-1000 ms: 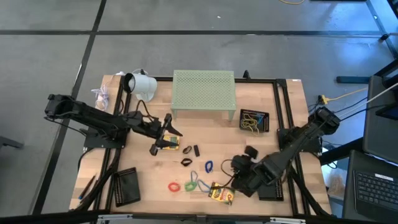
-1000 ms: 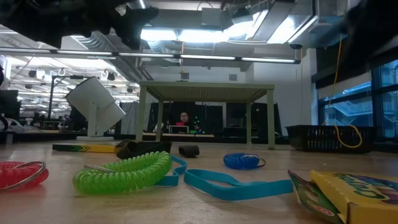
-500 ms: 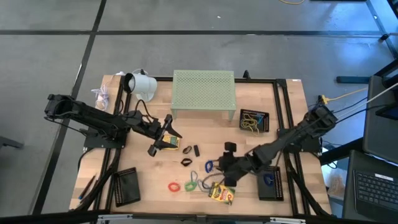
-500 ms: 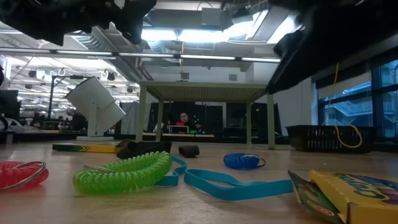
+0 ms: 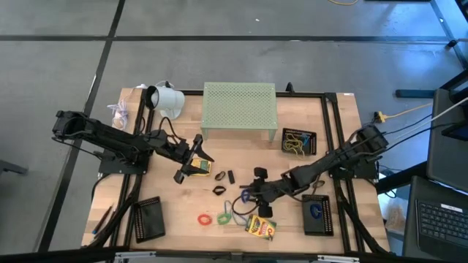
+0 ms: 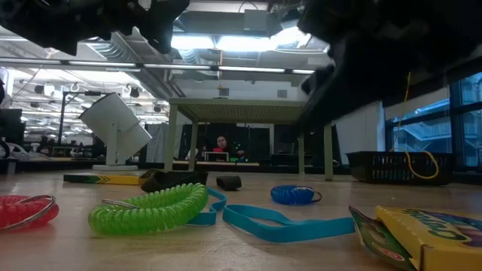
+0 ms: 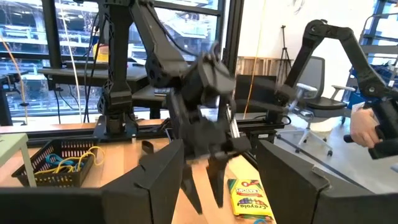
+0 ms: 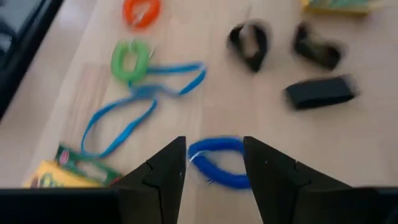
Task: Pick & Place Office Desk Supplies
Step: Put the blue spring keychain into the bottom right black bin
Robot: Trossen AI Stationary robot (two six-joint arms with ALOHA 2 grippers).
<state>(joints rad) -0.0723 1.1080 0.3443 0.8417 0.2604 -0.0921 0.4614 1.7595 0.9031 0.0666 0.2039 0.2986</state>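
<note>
Blue coil [image 8: 219,161] lies on the table [image 5: 168,212] between the right gripper's [image 8: 213,163] parted fingers, which are not clamped on it. In the high view the right gripper [image 5: 253,193] hangs mid-table over this coil [image 5: 246,195]. Green coil [image 5: 224,218], red coil [image 5: 204,218] and a crayon box [image 5: 259,227] lie nearer the front edge. Left gripper [image 5: 191,158], fingers apart, sits over the second crayon box [image 5: 200,167]. Black clips [image 5: 225,177] lie between the two grippers.

Overhead and table-level views share the green coil [image 5: 224,217] [image 6: 148,208]; wrist cameras look close along fingers.
</note>
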